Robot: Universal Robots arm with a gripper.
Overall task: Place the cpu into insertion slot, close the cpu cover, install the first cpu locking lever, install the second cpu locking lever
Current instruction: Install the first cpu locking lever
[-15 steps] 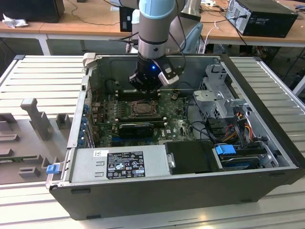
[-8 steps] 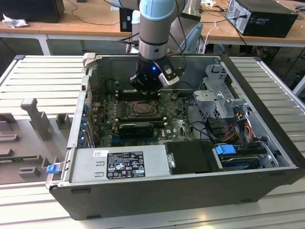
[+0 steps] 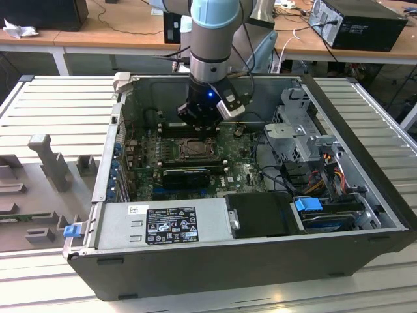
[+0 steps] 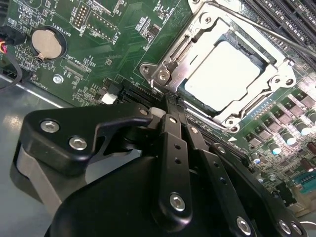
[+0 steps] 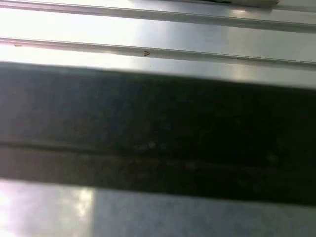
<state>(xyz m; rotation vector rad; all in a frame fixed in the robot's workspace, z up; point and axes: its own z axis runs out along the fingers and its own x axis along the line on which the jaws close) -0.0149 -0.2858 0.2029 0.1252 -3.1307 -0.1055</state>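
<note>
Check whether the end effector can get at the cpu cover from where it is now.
Probably yes: in the second wrist view the end effector sits at the cpu cover's edge, with nothing between them.

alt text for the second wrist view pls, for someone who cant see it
The gripper, its black fingers pressed together, reaches toward the edge of the insertion slot, where the cpu sits with the silvery cpu cover closed around it. Around it lies green circuit board with a round coin battery.

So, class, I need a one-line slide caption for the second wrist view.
Closed gripper at the corner of the cpu cover, shut over the cpu.
</note>
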